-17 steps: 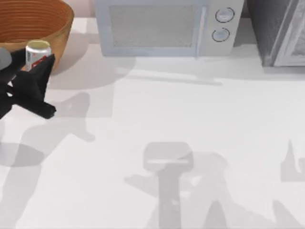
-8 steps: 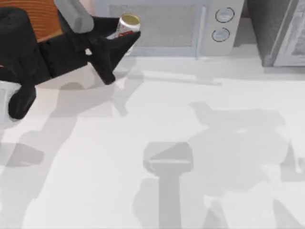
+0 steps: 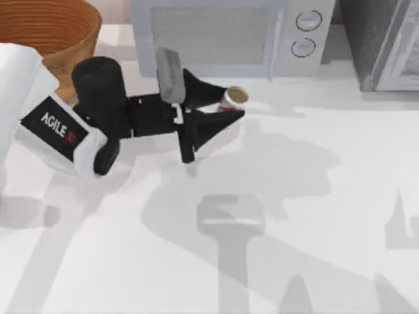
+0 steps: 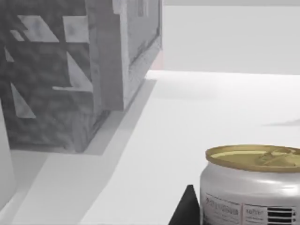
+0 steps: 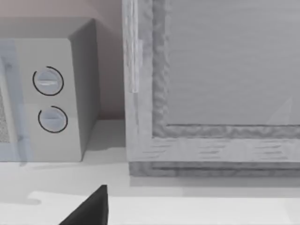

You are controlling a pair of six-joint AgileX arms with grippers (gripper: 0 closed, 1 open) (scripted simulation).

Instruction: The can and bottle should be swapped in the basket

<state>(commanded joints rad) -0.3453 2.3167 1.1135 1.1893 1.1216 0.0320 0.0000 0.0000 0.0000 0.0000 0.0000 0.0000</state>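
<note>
The can [image 3: 234, 97], white with red print and a dull gold top, is clamped between the black fingers of my left gripper [image 3: 226, 104], which is shut on it. It is held upright in front of the microwave, well to the right of the basket [image 3: 46, 29], an orange-brown wicker bowl at the table's far left corner. In the left wrist view the can [image 4: 253, 187] stands close by, with one black fingertip [image 4: 185, 212] beside it. The bottle is out of view. One dark fingertip [image 5: 89, 211] of my right gripper shows in the right wrist view.
A pale microwave [image 3: 226, 36] with two round knobs stands at the back, also seen as the microwave [image 5: 47, 93] from the right wrist. A grey cabinet [image 3: 386, 39] fills the back right corner. Bare white tabletop [image 3: 294, 216] spreads across the front.
My left arm has carried the can from the basket's rim to the right, past the microwave's front, and now holds it further right and nearer the table's middle.
</note>
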